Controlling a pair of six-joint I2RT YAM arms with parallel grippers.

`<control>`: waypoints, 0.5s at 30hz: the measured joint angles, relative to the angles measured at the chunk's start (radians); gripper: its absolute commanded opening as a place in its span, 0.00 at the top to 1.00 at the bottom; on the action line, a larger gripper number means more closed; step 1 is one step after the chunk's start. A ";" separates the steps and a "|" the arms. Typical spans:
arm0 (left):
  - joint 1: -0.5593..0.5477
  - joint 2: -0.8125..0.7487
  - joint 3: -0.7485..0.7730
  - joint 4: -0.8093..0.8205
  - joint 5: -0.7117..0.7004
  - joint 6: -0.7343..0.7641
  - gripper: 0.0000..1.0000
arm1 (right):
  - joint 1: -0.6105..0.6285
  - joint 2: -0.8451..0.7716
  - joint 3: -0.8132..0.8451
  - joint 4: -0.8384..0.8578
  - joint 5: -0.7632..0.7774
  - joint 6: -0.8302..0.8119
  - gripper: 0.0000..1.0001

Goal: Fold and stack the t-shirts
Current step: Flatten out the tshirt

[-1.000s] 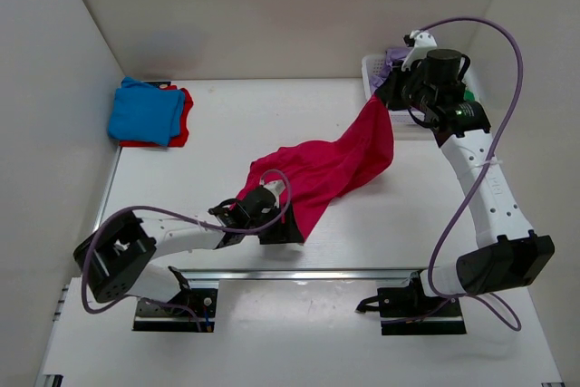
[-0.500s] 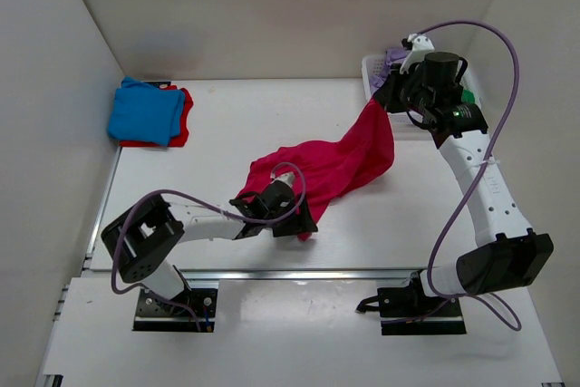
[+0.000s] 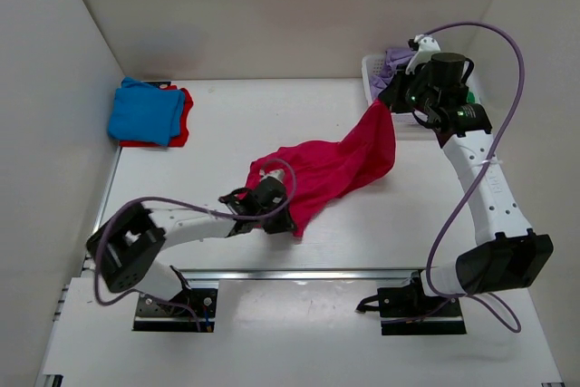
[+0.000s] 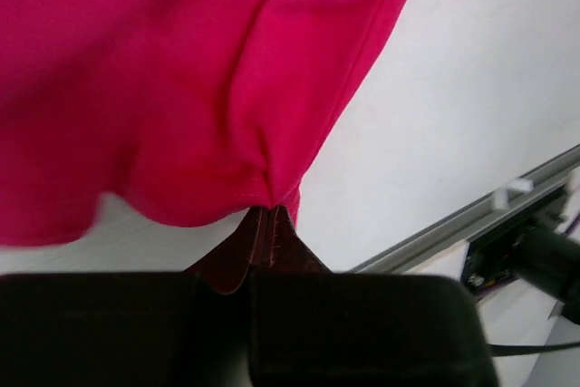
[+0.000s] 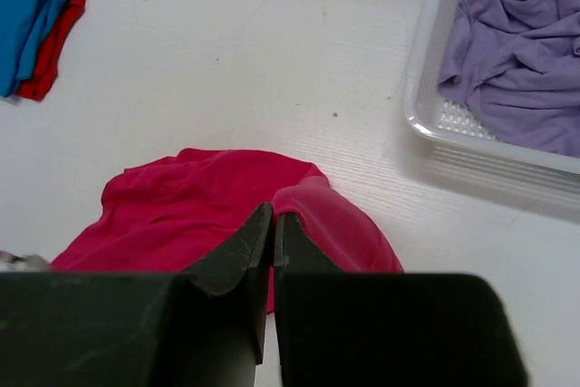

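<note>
A: Left tool (image 4: 270, 221)?
B: Clamped on the near hem of the crimson-pink t-shirt (image 3: 335, 165), low over the desk (image 3: 272, 115).
A: Right tool (image 5: 274, 217)?
B: Pinching the shirt's far end, raised beside the basket (image 5: 426, 61); lavender t-shirt (image 5: 517, 70) inside. Blue t-shirt (image 3: 145, 113) atop red t-shirt (image 3: 183, 122), far-left corner.

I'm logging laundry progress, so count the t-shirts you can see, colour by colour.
crimson-pink t-shirt: 1
blue t-shirt: 1
red t-shirt: 1
lavender t-shirt: 1
Total: 4 clearly in view
</note>
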 measured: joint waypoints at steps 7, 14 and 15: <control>0.377 -0.376 0.132 -0.276 -0.030 0.214 1.00 | -0.063 -0.001 0.071 -0.037 -0.019 -0.006 1.00; 0.384 -0.453 0.156 -0.416 -0.053 0.380 1.00 | -0.052 -0.035 0.060 -0.035 -0.019 -0.002 1.00; 0.360 -0.454 0.113 -0.420 -0.048 0.383 1.00 | -0.040 -0.049 0.040 -0.037 -0.018 -0.002 1.00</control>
